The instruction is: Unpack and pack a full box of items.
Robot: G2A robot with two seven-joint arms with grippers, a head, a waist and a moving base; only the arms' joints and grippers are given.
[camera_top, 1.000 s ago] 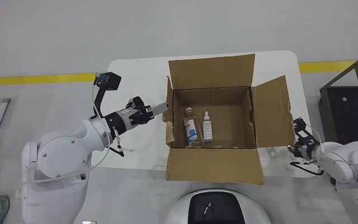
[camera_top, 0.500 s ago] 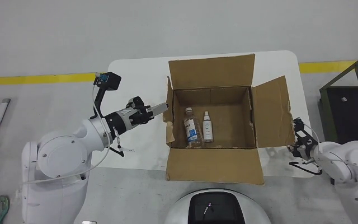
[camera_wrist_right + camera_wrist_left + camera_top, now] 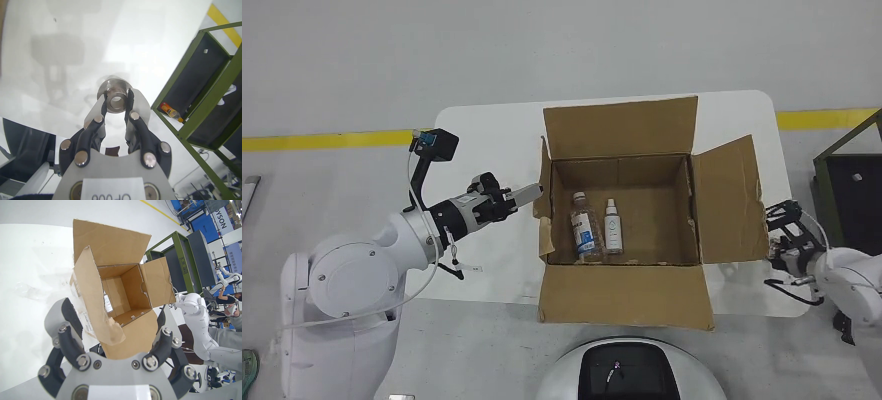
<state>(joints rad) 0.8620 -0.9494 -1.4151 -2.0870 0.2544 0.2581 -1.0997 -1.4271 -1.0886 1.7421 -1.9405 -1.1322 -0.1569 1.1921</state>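
Note:
An open cardboard box (image 3: pixel 622 292) stands on the white table (image 3: pixel 492 130) with its flaps spread. Two clear bottles (image 3: pixel 585 228) (image 3: pixel 613 225) lie side by side on its floor; one bottle (image 3: pixel 107 302) shows past the torn flap. My left gripper (image 3: pixel 532 192) (image 3: pixel 114 309) is open at the box's left flap, fingers wide apart with nothing between them. My right gripper (image 3: pixel 790 245) (image 3: pixel 117 94) is at the table's right edge, beyond the right flap, shut on a small metal cylinder (image 3: pixel 113 107) with a flange and a bore.
A green-framed cart (image 3: pixel 847 190) (image 3: pixel 198 91) with dark shelves stands right of the table; an orange bottle (image 3: pixel 171 111) lies on one shelf. Crumpled clear plastic (image 3: pixel 26 291) lies on the table left of the box. A yellow line (image 3: pixel 322 140) crosses the floor.
My right gripper has shifted slightly toward the far side of the table, along the right flap, and has closed on the metal cylinder. The left arm and the box have not moved.

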